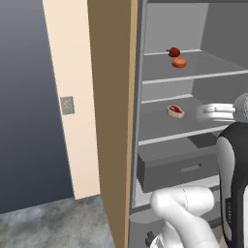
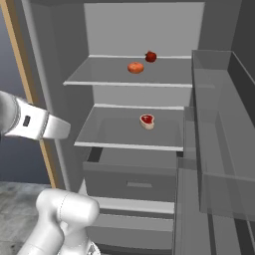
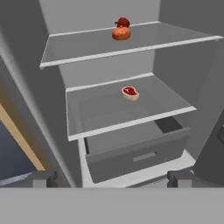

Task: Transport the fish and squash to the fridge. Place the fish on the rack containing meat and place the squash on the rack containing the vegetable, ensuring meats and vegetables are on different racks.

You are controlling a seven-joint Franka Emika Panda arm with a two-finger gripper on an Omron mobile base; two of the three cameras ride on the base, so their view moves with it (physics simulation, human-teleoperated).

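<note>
The fridge [image 2: 64,60] stands open in front of me. On its upper rack the orange squash [image 1: 179,62] [image 2: 135,67] [image 3: 121,33] lies just in front of the dark red vegetable [image 1: 174,52] [image 2: 151,57] [image 3: 123,21]. One rack lower the meat [image 1: 176,111] [image 2: 147,121] [image 3: 130,92] lies alone, a red slab with a pale rim. My gripper [image 3: 113,179] is open and empty, back from the racks and facing them from above drawer height. The fish is out of view.
A grey drawer bin [image 1: 179,169] [image 2: 129,182] [image 3: 135,155] under the lower rack is pulled partly out. The fridge door [image 2: 219,129] with its clear bins stands open on the right. A brown side panel [image 1: 114,121] and a beige wall [image 1: 72,97] bound the left.
</note>
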